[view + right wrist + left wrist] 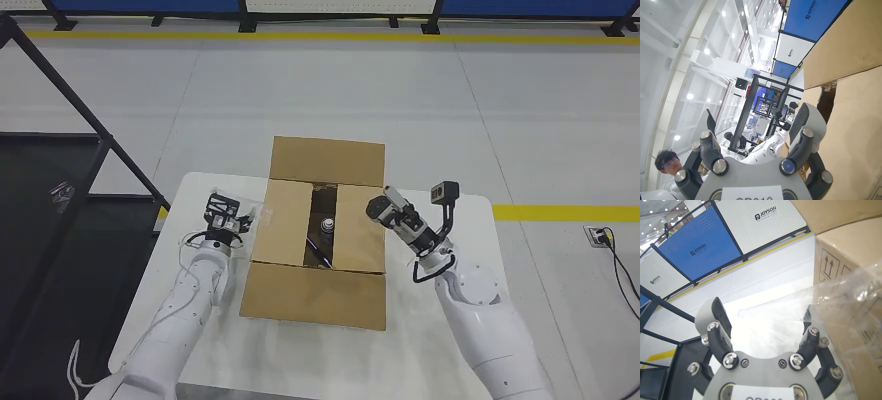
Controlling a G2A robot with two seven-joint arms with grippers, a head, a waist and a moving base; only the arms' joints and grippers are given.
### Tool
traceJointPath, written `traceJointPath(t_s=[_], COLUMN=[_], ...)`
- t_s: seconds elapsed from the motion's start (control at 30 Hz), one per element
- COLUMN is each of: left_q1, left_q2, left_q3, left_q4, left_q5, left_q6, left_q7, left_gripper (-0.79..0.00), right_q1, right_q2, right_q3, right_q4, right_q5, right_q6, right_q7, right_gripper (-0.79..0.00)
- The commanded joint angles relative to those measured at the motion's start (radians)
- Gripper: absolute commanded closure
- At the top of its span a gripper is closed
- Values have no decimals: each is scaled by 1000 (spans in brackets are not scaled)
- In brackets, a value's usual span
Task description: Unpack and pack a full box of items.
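A brown cardboard box (315,240) stands in the middle of the white table (420,350). Its two side flaps lie nearly flat, and the far and near flaps are folded outward. Through the gap between the side flaps I see a white-capped item (326,226) and something dark below it. My left gripper (226,212) sits low beside the box's left wall and is open (762,308). A crumpled clear plastic bag (848,298) lies against one finger and the box (836,256). My right gripper (378,207) hovers at the right flap, open (756,111), with one finger above the flap.
A black metal frame (70,140) with a dark surface stands to the left of the table. Bare tabletop lies in front of the box and to its right. Yellow floor lines and partition panels (696,249) lie beyond the table.
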Motion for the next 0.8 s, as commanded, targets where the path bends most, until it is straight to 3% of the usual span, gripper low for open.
traceJointPath(t_s=[0.0, 0.37, 0.77], left_q1=[-10, -32, 22], left_q2=[-6, -2, 21], left_q3=[0, -48, -77], left_q4=[21, 79, 60], left_q5=[-9, -90, -100], left_q6=[11, 72, 148], left_q7=[10, 127, 222], left_gripper=[-785, -785, -785], right_q1=[-10, -15, 30], right_q2=[2, 6, 1], right_q3=[5, 1, -30], right_q4=[-13, -40, -5], right_q5=[-4, -5, 4], right_q6=[7, 36, 34], right_q7=[-5, -7, 9], right_gripper=[-785, -785, -785])
